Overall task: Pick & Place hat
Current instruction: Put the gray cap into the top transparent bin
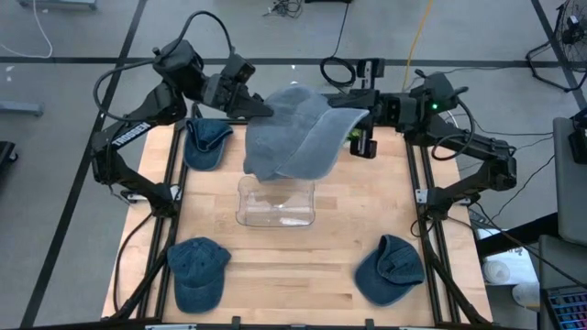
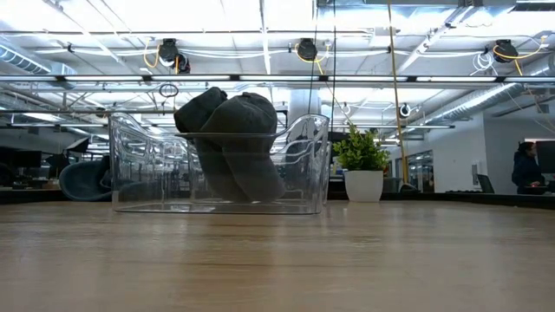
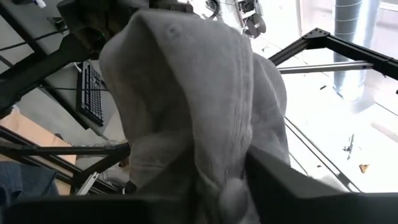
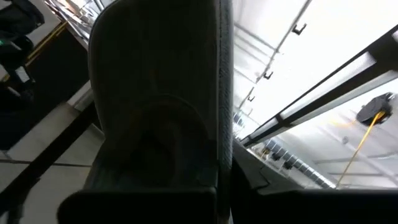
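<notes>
A matt, soft cloth is seen in the hat at upper centre of the high view — a faded grey-blue weave with stitched seams. The same denim-like cloth, darker blue, is shown by the caps near the table's corners. The bin at centre is made of clear, glossy plastic. The table is of pale, smooth wood with visible grain — framed by dark matt metal rails.

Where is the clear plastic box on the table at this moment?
In the high view the clear box sits near the table's middle, just below the grey hat that both arms hold up.
</notes>
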Robot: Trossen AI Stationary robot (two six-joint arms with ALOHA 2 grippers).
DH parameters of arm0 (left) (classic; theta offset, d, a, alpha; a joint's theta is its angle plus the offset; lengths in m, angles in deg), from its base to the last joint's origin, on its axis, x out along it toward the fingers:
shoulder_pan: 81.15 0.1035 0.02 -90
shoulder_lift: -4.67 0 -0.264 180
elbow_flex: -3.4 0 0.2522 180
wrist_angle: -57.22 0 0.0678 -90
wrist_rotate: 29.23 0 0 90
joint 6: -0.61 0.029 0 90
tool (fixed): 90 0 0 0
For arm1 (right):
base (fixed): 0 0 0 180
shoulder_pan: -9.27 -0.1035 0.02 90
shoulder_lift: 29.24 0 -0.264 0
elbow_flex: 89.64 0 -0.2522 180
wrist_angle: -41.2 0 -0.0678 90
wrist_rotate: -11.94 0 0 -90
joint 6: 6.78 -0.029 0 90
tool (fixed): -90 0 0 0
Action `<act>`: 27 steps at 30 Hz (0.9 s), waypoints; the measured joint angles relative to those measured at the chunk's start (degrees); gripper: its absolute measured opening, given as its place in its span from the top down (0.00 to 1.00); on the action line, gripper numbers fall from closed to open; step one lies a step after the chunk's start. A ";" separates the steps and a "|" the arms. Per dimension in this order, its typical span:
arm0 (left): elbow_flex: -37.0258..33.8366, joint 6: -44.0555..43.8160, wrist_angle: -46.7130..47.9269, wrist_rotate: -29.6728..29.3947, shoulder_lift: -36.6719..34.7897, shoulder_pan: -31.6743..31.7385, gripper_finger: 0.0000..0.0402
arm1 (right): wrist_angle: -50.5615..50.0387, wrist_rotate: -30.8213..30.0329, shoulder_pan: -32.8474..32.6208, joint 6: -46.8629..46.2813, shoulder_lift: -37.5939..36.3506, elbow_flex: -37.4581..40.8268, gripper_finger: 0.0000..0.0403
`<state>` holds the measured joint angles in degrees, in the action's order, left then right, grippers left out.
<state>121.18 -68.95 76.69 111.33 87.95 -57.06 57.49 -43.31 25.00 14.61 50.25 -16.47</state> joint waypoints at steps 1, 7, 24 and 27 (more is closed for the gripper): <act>0.00 0.00 0.00 0.03 0.00 0.14 0.78 | -0.34 0.06 0.00 -0.54 0.03 0.00 1.00; 0.00 1.80 0.00 1.47 0.00 1.28 0.95 | -6.17 -0.11 0.00 -5.00 -0.02 0.00 1.00; 0.13 3.67 0.15 6.59 -2.92 8.41 0.97 | -19.16 -3.00 -0.48 -21.12 -2.82 0.02 0.90; 0.11 3.65 0.08 6.90 -3.76 10.90 0.97 | -25.50 -3.32 -1.62 -22.47 -4.50 0.07 0.84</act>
<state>121.29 -65.30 76.77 118.24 84.20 -46.16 31.99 -46.63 23.38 -7.86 45.75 -16.41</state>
